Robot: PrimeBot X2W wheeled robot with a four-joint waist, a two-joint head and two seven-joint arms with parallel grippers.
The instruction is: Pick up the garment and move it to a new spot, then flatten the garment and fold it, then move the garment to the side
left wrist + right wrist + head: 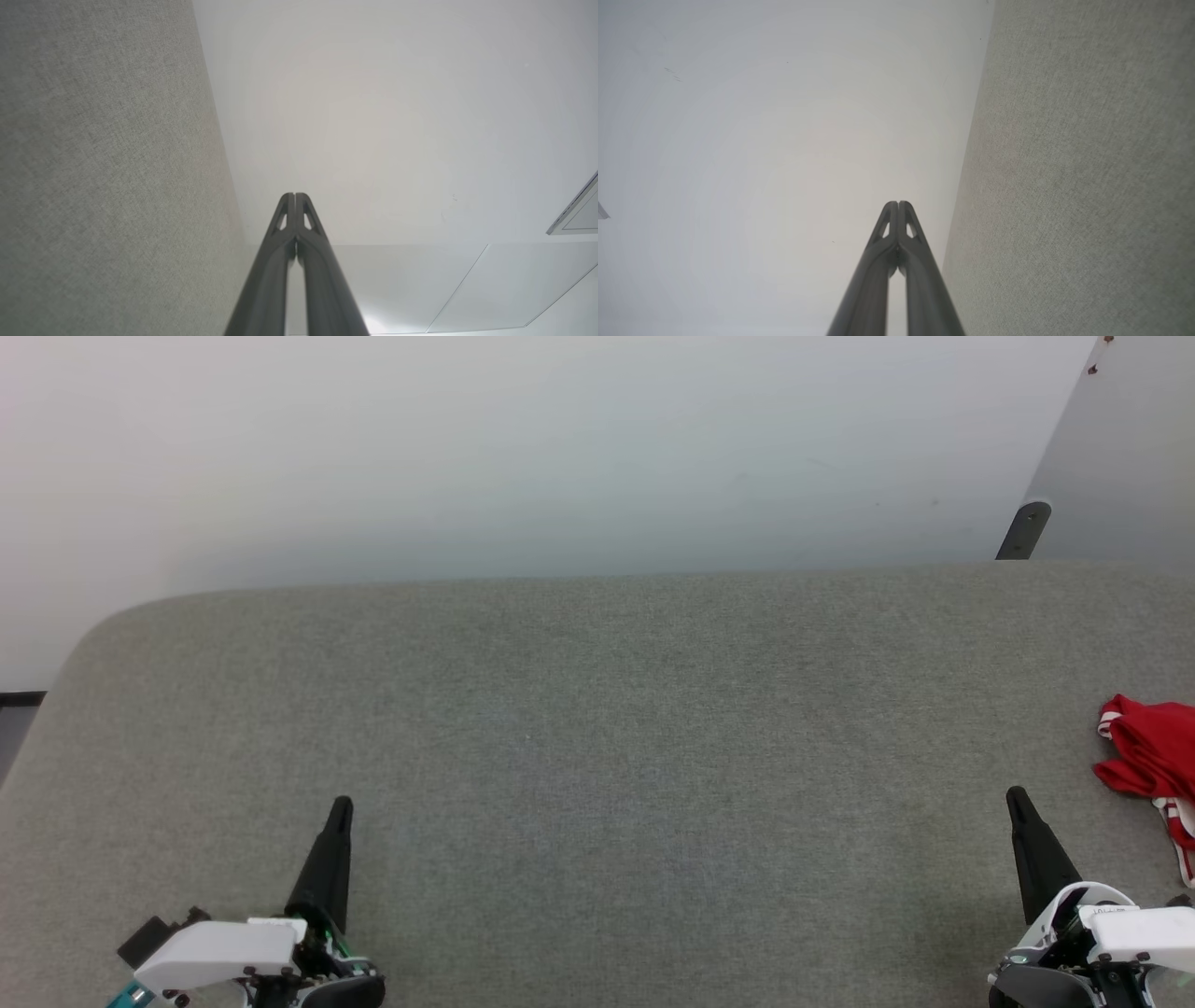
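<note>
The garment [1156, 761] is a crumpled red heap with white striped trim, lying at the far right edge of the grey fabric surface [597, 747]; part of it runs out of the head view. My right gripper [1016, 798] is shut and empty, low on the right, a short way left of and below the garment. At the lower left, my left gripper [342, 805] is shut and empty, far from the garment. Each wrist view shows its own gripper [295, 195] [898, 203] with tips pressed together, nothing between them.
The grey surface has a rounded far-left corner [103, 625] and a far edge against a pale wall [523, 448]. A dark bracket [1024, 530] stands past the far right edge. Pale panels [448, 284] show in the left wrist view.
</note>
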